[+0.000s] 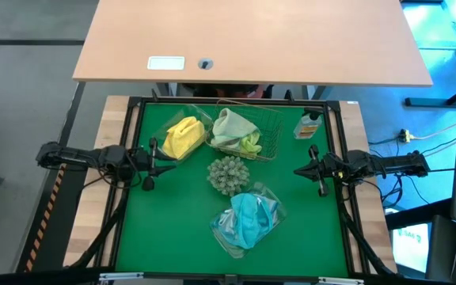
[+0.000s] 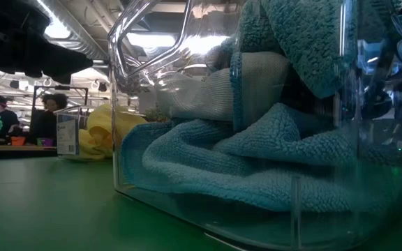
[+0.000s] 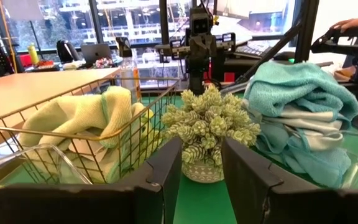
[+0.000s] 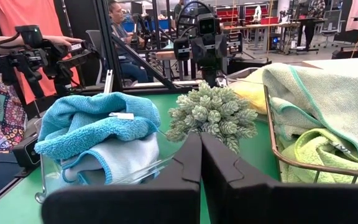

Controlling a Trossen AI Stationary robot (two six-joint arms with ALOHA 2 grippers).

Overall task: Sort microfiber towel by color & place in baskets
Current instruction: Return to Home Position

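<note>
A bright yellow towel [image 1: 182,136] lies in a clear tub [image 1: 163,127] at the far left. Pale sage [image 1: 229,124] and lime green [image 1: 250,144] towels lie in the wire basket [image 1: 269,131] at the far middle. Light blue towels [image 1: 248,220] fill a second clear tub [image 1: 269,195] near the front, which also shows close up in the low view [image 2: 257,139]. My left gripper [image 1: 150,164] is open and empty at the left, level, pointing right. My right gripper [image 1: 313,169] is shut and empty at the right, pointing left.
A spiky grey-green ball [image 1: 228,174] stands mid-table between the grippers. A small orange-labelled bottle [image 1: 309,125] stands at the far right, beside the wire basket. People show in the room beyond the table [image 4: 5,43]. Bare green mat [image 1: 172,229] lies at the near left.
</note>
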